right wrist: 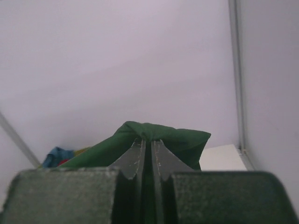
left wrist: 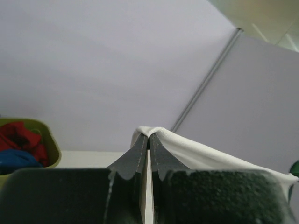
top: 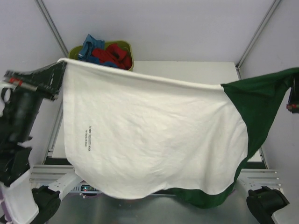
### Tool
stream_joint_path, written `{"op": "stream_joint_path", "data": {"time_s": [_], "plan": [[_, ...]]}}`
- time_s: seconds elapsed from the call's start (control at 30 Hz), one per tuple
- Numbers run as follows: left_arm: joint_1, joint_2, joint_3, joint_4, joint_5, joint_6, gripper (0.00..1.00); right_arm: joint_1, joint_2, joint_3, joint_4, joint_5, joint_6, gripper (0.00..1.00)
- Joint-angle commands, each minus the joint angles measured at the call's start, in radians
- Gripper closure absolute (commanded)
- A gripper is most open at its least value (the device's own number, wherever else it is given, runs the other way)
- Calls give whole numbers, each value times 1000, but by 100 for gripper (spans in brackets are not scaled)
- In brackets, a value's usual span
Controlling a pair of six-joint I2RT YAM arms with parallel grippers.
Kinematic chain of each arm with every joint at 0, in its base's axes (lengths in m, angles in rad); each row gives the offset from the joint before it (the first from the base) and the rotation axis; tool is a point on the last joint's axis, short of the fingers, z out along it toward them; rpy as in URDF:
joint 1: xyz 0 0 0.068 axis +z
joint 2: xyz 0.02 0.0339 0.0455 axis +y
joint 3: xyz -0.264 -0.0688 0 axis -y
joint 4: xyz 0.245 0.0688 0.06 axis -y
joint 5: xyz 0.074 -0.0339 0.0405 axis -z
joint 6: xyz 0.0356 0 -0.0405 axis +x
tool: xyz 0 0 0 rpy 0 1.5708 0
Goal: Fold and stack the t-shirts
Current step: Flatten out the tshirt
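Top external: cream t-shirt is up in the air, stretched wide between both arms and hanging like a curtain in front of the camera. Its top edge runs nearly straight from the left claw to the dark green sleeve at the right edge of frame. A small line of dark print sits on the left part of the cloth. The bottom hem sags in a curve; can't tell if it touches the worktop, as the cloth blocks that.

Left wrist: left claw is pinched tight on a fold of the cream cloth, which bunches over the fingertips.

Right wrist: right claw is clamped the same way on the green sleeve, with fabric humped over the tips.

Far left corner: olive tub holds a red shirt and a blue shirt, crumpled together, well apart from the held one.
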Motion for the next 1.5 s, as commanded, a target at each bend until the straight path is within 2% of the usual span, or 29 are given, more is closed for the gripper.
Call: {"op": "stream_joint_path", "data": {"time_s": [0.0, 0.1, 0.17, 0.23, 0.3, 0.33, 0.43, 0.53, 0.67, 0.7, 0.77, 0.8, 0.83, 0.9, 0.93, 1.0, 1.03, 1.1, 1.13, 1.2, 1.23, 1.37, 1.47], "plan": [[7, 236, 31, -11, -147, 83, 100, 4, 174, -71, 189, 215, -175, 99], [9, 399, 99, -9, -215, 128, 100, 1, 266, -96, 300, 214, -264, 99], [13, 520, 188, -11, -241, 162, 100, -8, 365, -27, 331, 211, -306, 99], [24, 591, 304, -15, -209, 177, 100, -43, 457, 84, 375, 185, -309, 99], [36, 668, 381, -21, -164, 174, 100, -92, 481, 113, 481, 139, -269, 99], [38, 683, 447, -21, -152, 174, 100, -104, 479, 125, 516, 95, -257, 99], [43, 703, 519, -20, -98, 166, 100, -115, 441, 134, 616, 38, -228, 99], [43, 679, 524, -17, -81, 166, 100, -115, 375, 125, 650, -33, -232, 99], [43, 604, 437, -15, -62, 166, 100, -115, 277, 42, 658, 5, -266, 99], [43, 585, 397, -15, -39, 163, 100, -115, 253, -37, 652, 4, -271, 99], [43, 503, 212, 3, 41, 154, 100, -115, 144, -172, 643, -8, -240, 99], [43, 472, 131, 24, 67, 152, 100, -115, 99, -337, 638, -28, -228, 97], [43, 441, -39, 44, 89, 152, 100, -115, 11, -414, 624, -98, -211, 95], [43, 358, -207, 90, 124, 134, 100, -117, -79, -575, 540, -174, -142, 93], [41, 303, -379, 112, 138, 126, 100, -117, -155, -717, 503, -232, -107, 92], [26, 245, -552, 190, 166, 90, 100, -115, -221, -865, 391, -270, 12, 92], [17, 188, -709, 218, 179, 73, 100, -114, -276, -998, 361, -266, 60, 92], [4, 127, -859, 303, 213, -29, 100, -115, -320, -1099, 230, -260, 140, 91], [-3, 56, -1025, 346, 221, -61, 100, -117, -352, -1149, 177, -217, 248, 91], [-28, -11, -1183, 464, 231, -154, 100, -115, -375, -1260, 37, -208, 307, 91], [-33, -38, -1303, 466, 247, -177, 100, -114, -392, -1283, -10, -218, 332, 91], [-42, -151, -1497, 492, 278, -269, 100, -115, -438, -1383, -259, -237, 354, 92], [-43, -203, -1582, 480, 253, -312, 100, -115, -492, -1455, -322, -243, 387, 90]]}}
